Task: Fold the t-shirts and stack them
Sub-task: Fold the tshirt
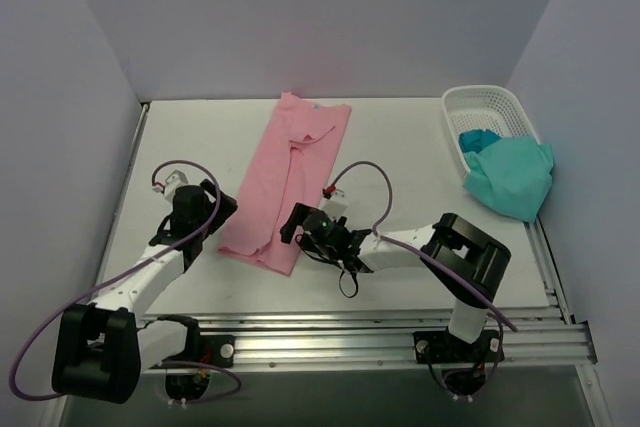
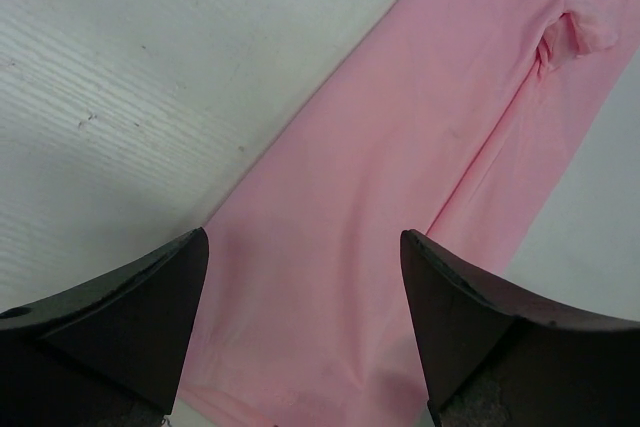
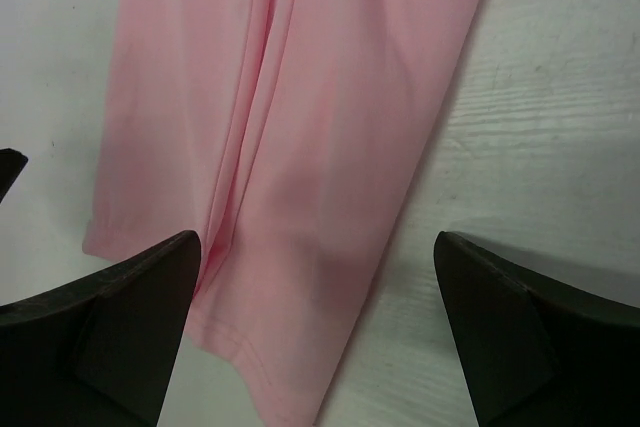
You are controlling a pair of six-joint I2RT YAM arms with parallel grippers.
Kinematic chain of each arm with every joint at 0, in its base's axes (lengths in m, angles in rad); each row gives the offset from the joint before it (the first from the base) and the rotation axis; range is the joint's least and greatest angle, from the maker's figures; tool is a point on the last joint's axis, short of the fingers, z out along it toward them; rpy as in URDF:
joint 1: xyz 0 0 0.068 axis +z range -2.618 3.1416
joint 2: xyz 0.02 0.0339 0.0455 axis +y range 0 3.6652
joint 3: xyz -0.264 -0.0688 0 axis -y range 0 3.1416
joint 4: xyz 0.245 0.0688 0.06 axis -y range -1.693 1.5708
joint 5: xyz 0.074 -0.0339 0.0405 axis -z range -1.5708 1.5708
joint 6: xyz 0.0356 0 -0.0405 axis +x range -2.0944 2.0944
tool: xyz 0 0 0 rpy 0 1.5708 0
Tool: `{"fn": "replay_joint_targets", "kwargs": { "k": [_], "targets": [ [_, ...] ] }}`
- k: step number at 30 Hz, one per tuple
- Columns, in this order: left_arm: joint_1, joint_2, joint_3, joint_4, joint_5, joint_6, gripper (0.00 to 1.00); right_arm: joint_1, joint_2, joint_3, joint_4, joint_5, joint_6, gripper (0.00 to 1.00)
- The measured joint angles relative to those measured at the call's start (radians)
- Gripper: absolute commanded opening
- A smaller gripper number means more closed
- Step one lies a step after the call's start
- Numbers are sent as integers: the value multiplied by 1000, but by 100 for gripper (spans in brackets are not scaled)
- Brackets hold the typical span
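Note:
The light pink t-shirt [image 1: 290, 177] lies on the table folded lengthwise into a long strip, its hem end nearest the arms. My left gripper [image 1: 222, 209] hovers open at the strip's lower left edge; in the left wrist view the pink t-shirt [image 2: 420, 127] fills the space between and beyond the open gripper [image 2: 303, 237]. My right gripper [image 1: 294, 225] stands open at the lower right corner; in the right wrist view the gripper [image 3: 318, 242] straddles the hem corner of the pink t-shirt [image 3: 300, 77]. A teal-green t-shirt [image 1: 512, 179] lies crumpled at the right.
A white lattice basket [image 1: 480, 95] stands at the back right, with teal cloth [image 1: 478, 139] inside and the teal t-shirt spilling over its near end. White walls close the table at the back and both sides. A metal rail [image 1: 380, 332] runs along the near edge.

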Motion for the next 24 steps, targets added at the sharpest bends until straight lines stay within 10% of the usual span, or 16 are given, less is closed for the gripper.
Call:
{"fn": "replay_joint_targets", "kwargs": {
  "k": [14, 24],
  "targets": [
    [-3, -181, -149, -25, -1, -29, 82, 231, 2, -15, 10, 100, 161, 88],
    [-5, -82, -149, 20, 2, -34, 81, 256, 18, -83, 63, 116, 209, 17]
  ]
}}
